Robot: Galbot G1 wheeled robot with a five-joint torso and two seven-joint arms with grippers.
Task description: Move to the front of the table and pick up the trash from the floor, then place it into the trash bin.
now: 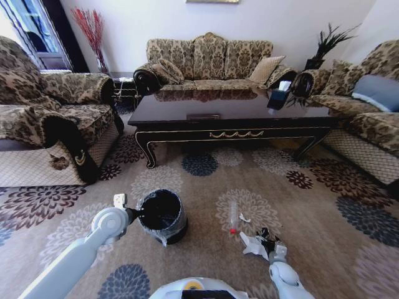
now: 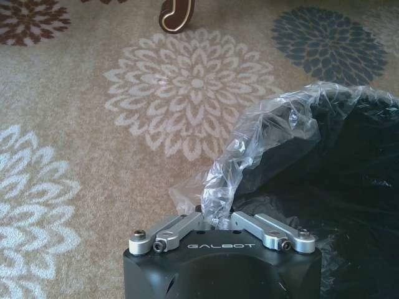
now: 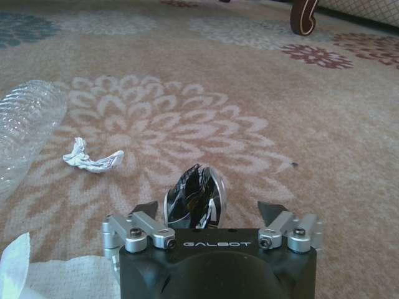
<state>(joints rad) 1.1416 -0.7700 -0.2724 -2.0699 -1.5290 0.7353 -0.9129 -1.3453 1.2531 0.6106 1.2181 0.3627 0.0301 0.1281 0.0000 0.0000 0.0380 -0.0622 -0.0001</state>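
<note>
Trash: the litter lies on the floor [image 1: 312, 212] in front of the robot, to its right — a clear plastic bottle [image 1: 234, 216] with a red cap, a small crumpled paper scrap [image 3: 92, 158] just beside it, a larger white paper [image 1: 254, 244] nearer the robot, and a dark shiny crumpled piece [image 3: 194, 200] (foil or wrapper, I cannot tell which).

Why it lies so: all of it sits loose on or beside one cream flower medallion of the carpet, near the trash bin [image 1: 163, 215], so the carry should be short.

Right gripper [image 3: 212, 208]: low over the carpet, straddling the dark crumpled piece — jaws spread wide, one on each side, neither touching it as far as I can see. I judge this a lined-up grasp not yet made.

Left gripper [image 2: 216, 218]: at the bin's rim, jaws drawn together on a fold of the liner [image 2: 262, 134]. My reading is that it steadies the bin or holds its mouth open for the drop.

Bin: upright on the carpet, to the left of the litter and well apart from the counter [image 1: 230, 115].

Counter: beyond both, long and dark, with a sofa [image 1: 209, 59] behind it.
</note>
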